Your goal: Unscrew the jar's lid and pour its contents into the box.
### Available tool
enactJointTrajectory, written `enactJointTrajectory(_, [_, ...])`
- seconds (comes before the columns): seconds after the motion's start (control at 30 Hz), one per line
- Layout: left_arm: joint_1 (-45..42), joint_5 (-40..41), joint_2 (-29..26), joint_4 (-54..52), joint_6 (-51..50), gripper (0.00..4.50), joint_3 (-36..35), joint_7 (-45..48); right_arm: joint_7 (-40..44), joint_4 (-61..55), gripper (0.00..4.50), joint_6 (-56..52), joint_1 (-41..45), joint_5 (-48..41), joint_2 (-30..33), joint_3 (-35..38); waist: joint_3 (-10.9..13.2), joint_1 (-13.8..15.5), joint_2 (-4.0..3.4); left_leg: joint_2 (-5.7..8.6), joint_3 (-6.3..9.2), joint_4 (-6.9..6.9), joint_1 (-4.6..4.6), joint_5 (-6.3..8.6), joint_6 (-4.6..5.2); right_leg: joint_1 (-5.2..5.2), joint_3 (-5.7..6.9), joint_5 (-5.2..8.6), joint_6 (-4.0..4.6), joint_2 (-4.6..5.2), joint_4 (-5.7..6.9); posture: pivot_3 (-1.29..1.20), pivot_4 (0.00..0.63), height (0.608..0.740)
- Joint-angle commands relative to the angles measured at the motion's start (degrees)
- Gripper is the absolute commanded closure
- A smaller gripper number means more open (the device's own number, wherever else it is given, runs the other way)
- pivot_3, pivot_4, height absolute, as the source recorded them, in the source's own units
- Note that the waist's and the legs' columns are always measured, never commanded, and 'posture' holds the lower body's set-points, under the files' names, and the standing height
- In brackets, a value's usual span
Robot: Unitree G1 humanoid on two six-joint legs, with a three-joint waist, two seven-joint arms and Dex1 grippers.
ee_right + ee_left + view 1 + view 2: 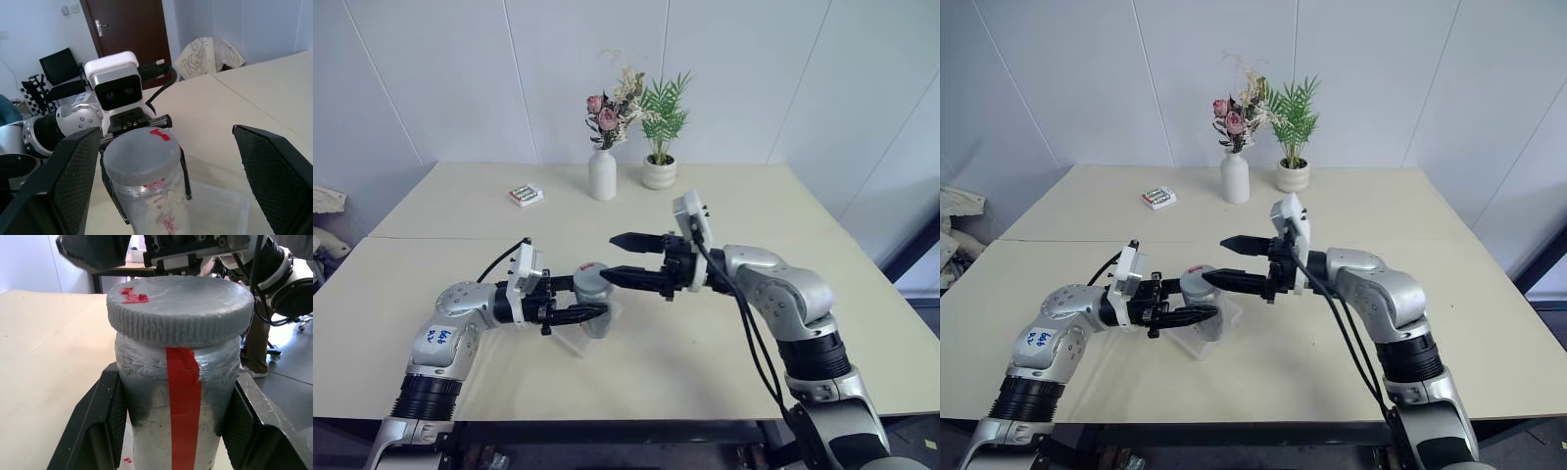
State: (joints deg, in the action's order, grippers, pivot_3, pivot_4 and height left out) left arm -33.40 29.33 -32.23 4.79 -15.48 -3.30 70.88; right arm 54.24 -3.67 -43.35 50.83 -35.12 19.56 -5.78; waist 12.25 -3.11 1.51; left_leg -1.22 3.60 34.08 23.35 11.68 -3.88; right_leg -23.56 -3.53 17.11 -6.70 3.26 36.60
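Observation:
My left gripper is shut on the jar, a silvery cylinder with a red strip down its side, and holds it upright. The grey ribbed lid sits on top of the jar. Its contents are visible inside. The jar hangs just over the clear box on the table. My right gripper points at the lid from the right and is open, its fingers spread wide. The lid lies ahead between them, untouched; the nearer fingertip is close to its rim.
A white flower vase and a white plant pot stand at the table's far middle. A small green-and-white packet lies to their left. The pale table is wide and bare around the box.

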Motion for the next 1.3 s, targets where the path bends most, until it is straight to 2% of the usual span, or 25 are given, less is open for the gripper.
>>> enactJointTrajectory(0.03, [-0.33, 1.30, -0.07, -2.31, 0.36, 2.30, -0.46, 0.45, -0.61, -0.56, 0.01, 3.52, 2.02, 3.60, -0.69, -2.77, 0.00, -0.01, 0.00, 0.00, 0.00, 0.00, 0.00, 0.00, 0.00, 0.00, 0.00, 0.00, 0.00, 0.00, -0.01, 0.00, 0.150, 0.740])
enactJointTrajectory(0.4, [-0.40, 1.30, 0.14, -2.22, 0.24, 2.30, -0.24, 0.59, -0.16, 0.61, 0.01, 4.93, 2.96, 6.14, -3.22, -6.16, 0.00, -0.03, 0.00, 0.00, 0.00, -0.01, 0.00, 0.00, 0.00, -0.01, 0.01, 0.00, 0.00, 0.00, -0.01, 0.00, 0.150, 0.740])
enactJointTrajectory(0.73, [-0.30, 1.24, 0.38, -2.26, 0.28, 2.30, -0.26, 0.36, -0.56, 1.69, 0.01, 4.60, 4.14, 7.07, -4.56, -5.82, 0.00, -0.04, 0.00, 0.00, 0.00, -0.01, 0.00, 0.00, 0.00, -0.01, 0.01, 0.00, 0.00, 0.00, 0.00, 0.00, 0.150, 0.740])
enactJointTrajectory(1.3, [-0.04, 1.31, 0.18, -2.36, 0.29, 2.30, -0.34, 0.18, 0.45, 4.28, 0.01, 5.83, 2.38, 7.83, 1.33, -2.79, 0.00, -0.08, 0.00, 0.00, 0.00, -0.02, 0.00, 0.00, 0.00, -0.01, 0.00, 0.00, 0.00, 0.00, -0.02, 0.00, 0.150, 0.740])
